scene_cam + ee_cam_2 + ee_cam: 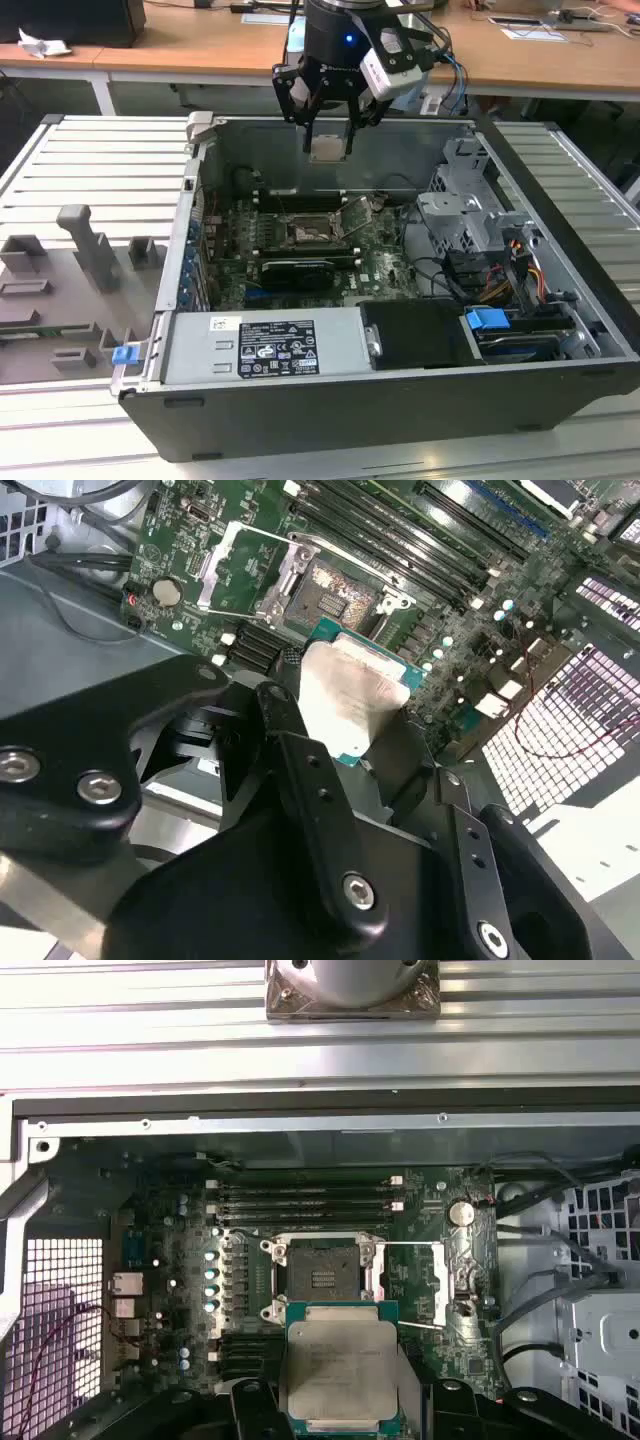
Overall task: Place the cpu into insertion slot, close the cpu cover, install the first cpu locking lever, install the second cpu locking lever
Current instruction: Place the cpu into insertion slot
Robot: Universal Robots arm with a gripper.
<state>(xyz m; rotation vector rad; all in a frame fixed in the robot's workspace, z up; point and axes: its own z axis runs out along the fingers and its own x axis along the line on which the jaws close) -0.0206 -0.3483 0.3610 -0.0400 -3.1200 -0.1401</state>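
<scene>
The cpu (342, 1370) is clamped by the gripper (329, 150). In the exterior view, the open socket (313, 235) is seen at its 6 o'clock. Its side edges are hidden by fingers (300, 780).

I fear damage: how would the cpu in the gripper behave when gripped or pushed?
The cpu looks like a thin flat metal-topped plate, so probably stiff and light. The gripper pinches only its edges, so it might slip. Being flat and square, it should not roll.

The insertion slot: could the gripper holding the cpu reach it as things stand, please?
Probably yes: the gripper holds the cpu above the case, the cpu cover stands open, and the insertion slot lies bare.
</scene>
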